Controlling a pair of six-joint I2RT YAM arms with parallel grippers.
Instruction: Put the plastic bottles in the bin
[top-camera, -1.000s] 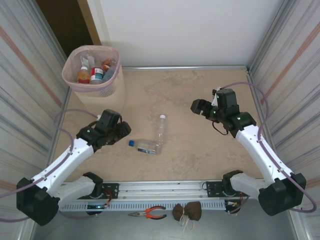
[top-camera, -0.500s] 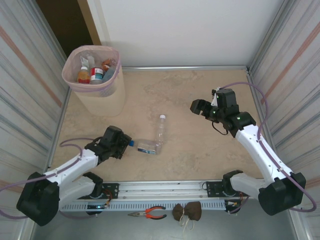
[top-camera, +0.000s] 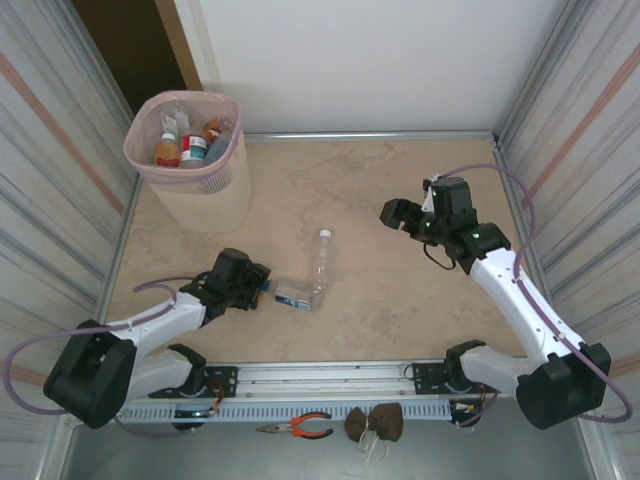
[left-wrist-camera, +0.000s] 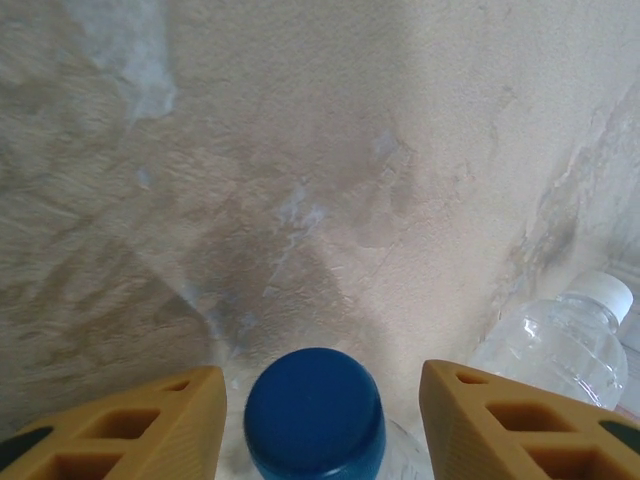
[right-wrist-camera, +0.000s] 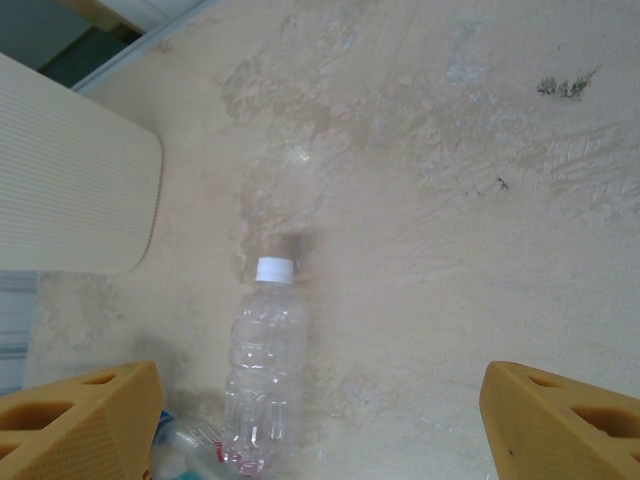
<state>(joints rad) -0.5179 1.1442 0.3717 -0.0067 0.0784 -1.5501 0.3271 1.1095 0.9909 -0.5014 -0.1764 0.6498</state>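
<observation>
So, looking down from the right wrist: a clear bottle (right-wrist-camera: 270, 375) can be seen lying flat on the beige, blotchy table (right-wrist-camera: 430, 250), its white cap (right-wrist-camera: 274, 269) pointed up-frame. Right by its base, a second bottle (right-wrist-camera: 190, 448) is partly caught at the bottom edge with a bit of blue showing. Whether the two are actually touching can't be told. The right claw (right-wrist-camera: 318, 405) is spread wide, its orange fingers (right-wrist-camera: 85, 425) parked in the two bottom corners, nothing pinched between them. The ribbed beige side of the bin (right-wrist-camera: 70, 180) is seen at the left, well apart from the cap. A few dark specks (right-wrist-camera: 565, 88) are scattered top right.
</observation>
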